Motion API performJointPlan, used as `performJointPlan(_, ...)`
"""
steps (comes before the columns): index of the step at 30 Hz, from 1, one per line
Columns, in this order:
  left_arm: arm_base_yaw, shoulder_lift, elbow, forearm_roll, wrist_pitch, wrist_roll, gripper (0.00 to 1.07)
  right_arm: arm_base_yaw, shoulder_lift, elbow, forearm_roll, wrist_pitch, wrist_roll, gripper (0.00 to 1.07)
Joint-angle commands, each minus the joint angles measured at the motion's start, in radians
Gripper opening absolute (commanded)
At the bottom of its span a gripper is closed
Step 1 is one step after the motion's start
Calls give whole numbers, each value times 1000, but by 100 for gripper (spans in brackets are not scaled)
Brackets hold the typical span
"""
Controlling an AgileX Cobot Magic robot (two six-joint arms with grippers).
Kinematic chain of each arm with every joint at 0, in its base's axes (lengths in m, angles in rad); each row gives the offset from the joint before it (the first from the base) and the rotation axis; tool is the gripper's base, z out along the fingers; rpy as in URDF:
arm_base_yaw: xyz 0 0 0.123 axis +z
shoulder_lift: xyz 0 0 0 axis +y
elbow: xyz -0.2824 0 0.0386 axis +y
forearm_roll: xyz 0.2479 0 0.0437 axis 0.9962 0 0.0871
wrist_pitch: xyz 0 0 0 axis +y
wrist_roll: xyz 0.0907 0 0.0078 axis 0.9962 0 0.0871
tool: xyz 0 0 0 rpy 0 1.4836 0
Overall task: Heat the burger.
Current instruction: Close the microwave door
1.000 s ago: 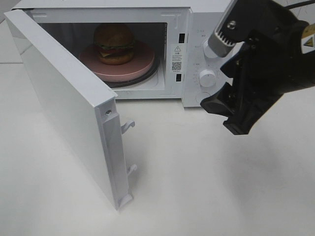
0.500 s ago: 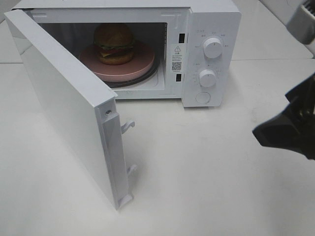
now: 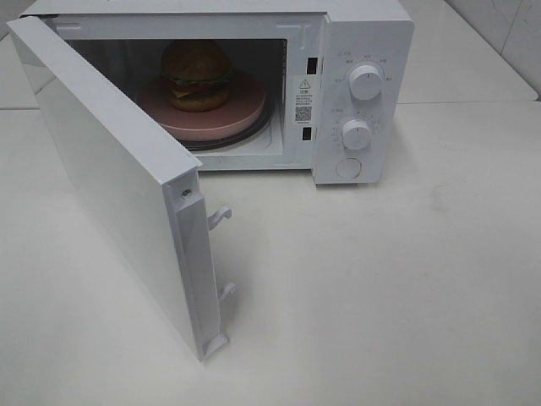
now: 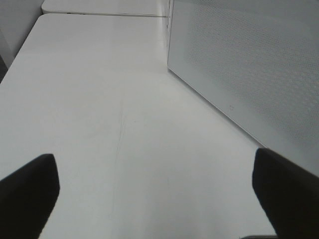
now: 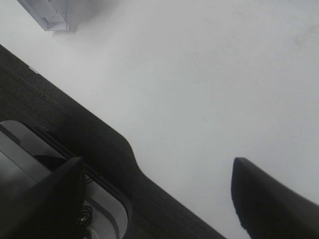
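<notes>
The burger [image 3: 196,74] sits on a round pink plate [image 3: 245,117] inside the white microwave [image 3: 363,34], whose door [image 3: 110,186] is swung wide open to the left. Neither gripper shows in the exterior high view. In the left wrist view my left gripper [image 4: 154,199] is open over bare table, with the perforated door face [image 4: 249,64] beside it. My right gripper [image 5: 154,199] is open too, with nothing between its fingers [image 5: 269,199]. It hangs over the white table near a dark edge strip [image 5: 75,129].
The microwave panel carries two knobs [image 3: 365,82] [image 3: 356,134] and a round button [image 3: 347,168] below them. The open door's latch hooks [image 3: 221,215] stick out over the table. The door's lower corner [image 5: 50,12] shows in the right wrist view.
The right arm, which was in front of the control panel a second ago, has pulled away to the right and left the exterior high view. Burger, plate and door have not moved.
</notes>
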Motion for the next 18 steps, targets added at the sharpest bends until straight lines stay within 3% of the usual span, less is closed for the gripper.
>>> performJointPlan(1, -1, -16, -1, -1, -13, -2, 98, -6, -107, 4, -6, 47, 26, 76)
performJointPlan(6, -1, -16, -1, -1, -13, -2, 98, -82, -205, 4, -16, 47, 25, 76)
performJointPlan(7, -1, -16, -1, -1, -13, -2, 98, -142, -248, 4, -29, 46, 14, 76)
performJointPlan(11, -1, -16, -1, -1, -13, -2, 98, -244, -356, 8, -40, 30, 14, 76)
performJointPlan(18, -1, -16, -1, -1, -13, -2, 98, -314, -477, 83, -39, -31, 49, 76)
